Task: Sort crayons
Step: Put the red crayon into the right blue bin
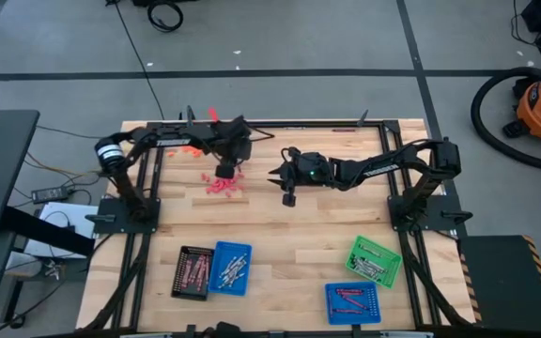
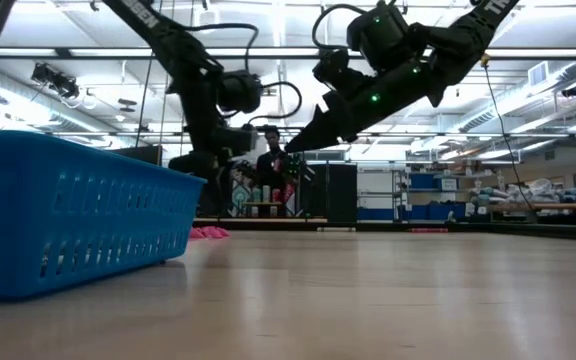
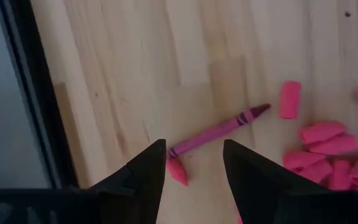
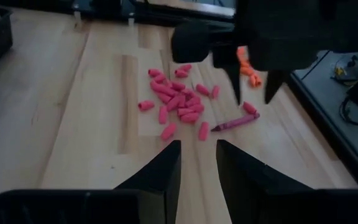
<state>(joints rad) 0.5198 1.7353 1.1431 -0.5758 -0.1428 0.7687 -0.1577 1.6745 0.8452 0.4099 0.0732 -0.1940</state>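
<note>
- Hovering over the far side of the table, the left gripper points down with its fingers spread and empty, a long magenta crayon lying on the wood just beyond the tips.
- A heap of short pink pencil-cap erasers lies right beside that crayon.
- The right gripper hangs near the heap, fingers apart, holding nothing.
- Sorted crayons sit in the black tray, blue trays and green tray at the near edge.

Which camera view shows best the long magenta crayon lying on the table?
The left wrist view: the long magenta crayon lies whole just beyond the open left gripper. The right wrist view shows it smaller. In the high and low views I cannot pick it out.
</note>
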